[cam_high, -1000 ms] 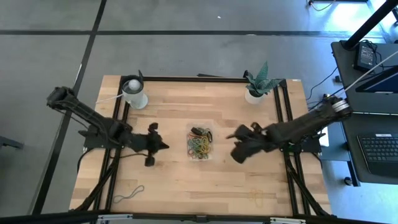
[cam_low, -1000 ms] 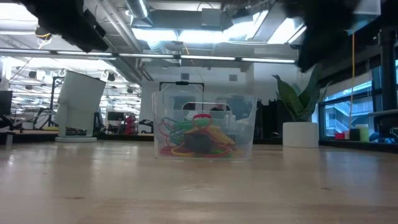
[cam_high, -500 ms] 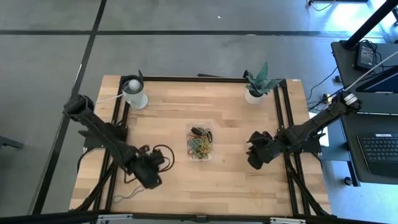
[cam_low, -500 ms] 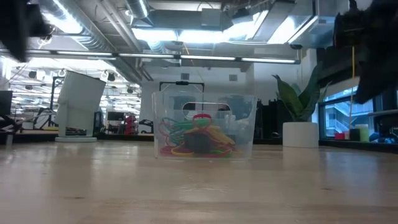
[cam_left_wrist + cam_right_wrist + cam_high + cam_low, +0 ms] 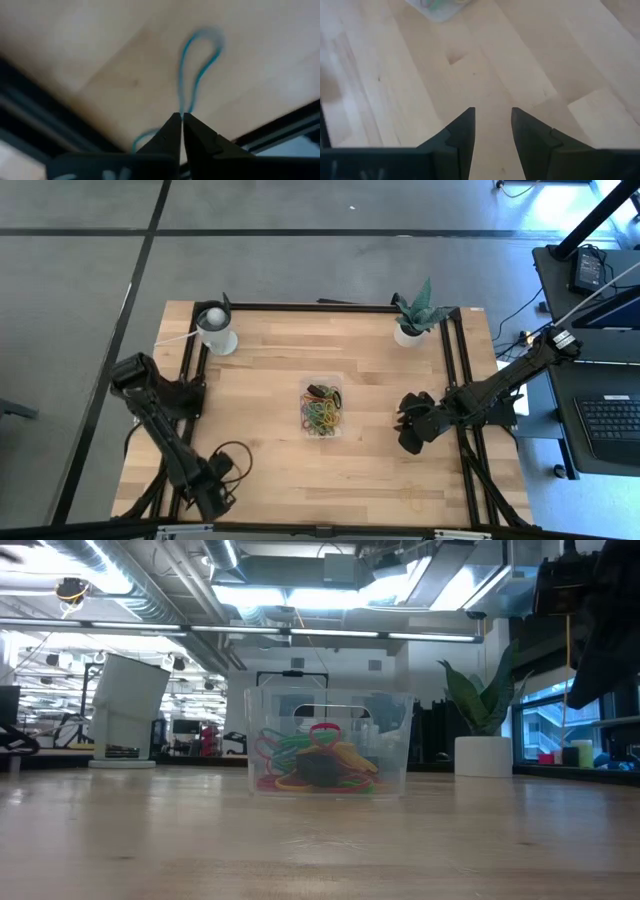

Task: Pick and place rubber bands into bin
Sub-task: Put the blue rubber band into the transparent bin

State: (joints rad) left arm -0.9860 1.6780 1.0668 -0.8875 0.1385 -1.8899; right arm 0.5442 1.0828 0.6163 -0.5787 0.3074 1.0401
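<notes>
High view: the bin [image 5: 322, 408] sits mid-frame on the worktop [image 5: 270, 350], reachable by both arms. The left tool [image 5: 218, 496] is at the lower left, over a stray blue band; the right tool [image 5: 410, 423] waits right of centre.

Low view: rubber bands [image 5: 315, 766] are heaped inside the clear bin.

Left wrist view: fingers together, empty, above the blue band [image 5: 197, 70].

Right wrist view: fingers apart, holding nothing.

Rubber bands [image 5: 320, 414]: green, yellow, red, orange, dark. Bin [image 5: 330, 700]: clear. Table [image 5: 370, 370]: pale wood planks. Loose band [image 5: 197, 70]: blue.
</notes>
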